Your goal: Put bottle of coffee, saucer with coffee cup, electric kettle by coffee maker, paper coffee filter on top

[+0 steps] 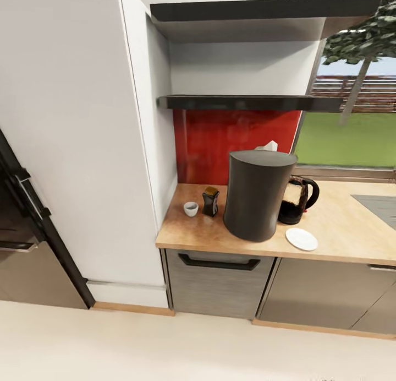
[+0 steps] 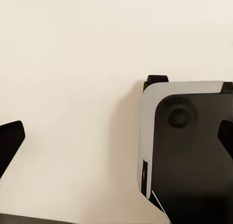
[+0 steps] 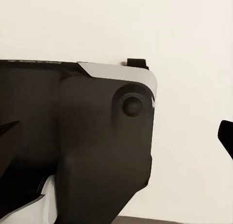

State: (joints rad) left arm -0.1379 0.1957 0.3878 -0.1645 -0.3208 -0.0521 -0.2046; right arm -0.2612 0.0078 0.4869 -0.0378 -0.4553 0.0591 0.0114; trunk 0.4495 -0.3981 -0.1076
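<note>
Pale floor (image 1: 165,348) lies closest to me. Both claws look down, open, holding nothing. On the counter (image 1: 341,232), cup (image 1: 191,208) and coffee bottle (image 1: 210,201) sit near its left edge; plate (image 1: 301,239) near the front. I think cup onto plate comes next, so I must roll closer.

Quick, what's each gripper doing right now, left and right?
Left gripper: open, holding nothing.
Right gripper: open, holding nothing.

Wooden countertop (image 1: 346,227), red backsplash (image 1: 220,144), window (image 1: 352,133).
</note>
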